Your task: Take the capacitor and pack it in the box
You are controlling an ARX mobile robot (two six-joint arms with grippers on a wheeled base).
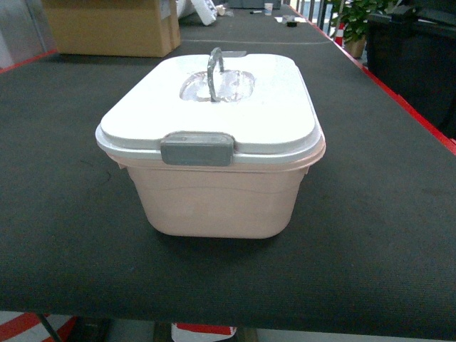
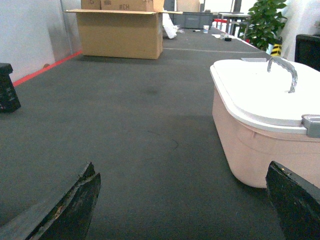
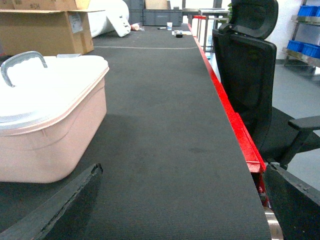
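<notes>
The box (image 1: 221, 203), a pale peach-pink tub, stands in the middle of the black table (image 1: 64, 214). Its white lid (image 1: 278, 107) is on, with the grey handle (image 1: 214, 68) raised and a grey latch (image 1: 197, 149) facing me. No capacitor is in view. Neither gripper shows in the head view. My left gripper (image 2: 181, 170) is open and holds nothing; it sits low over the mat to the left of the box (image 2: 255, 145). My right gripper (image 3: 183, 167) is also open and holds nothing, to the right of the box (image 3: 50, 135).
A brown cardboard carton (image 1: 114, 28) stands at the table's far left. A small black object (image 2: 7, 87) sits at the left edge. The table's red edge (image 3: 235, 125) runs along the right, with a black office chair (image 3: 250, 65) beyond it.
</notes>
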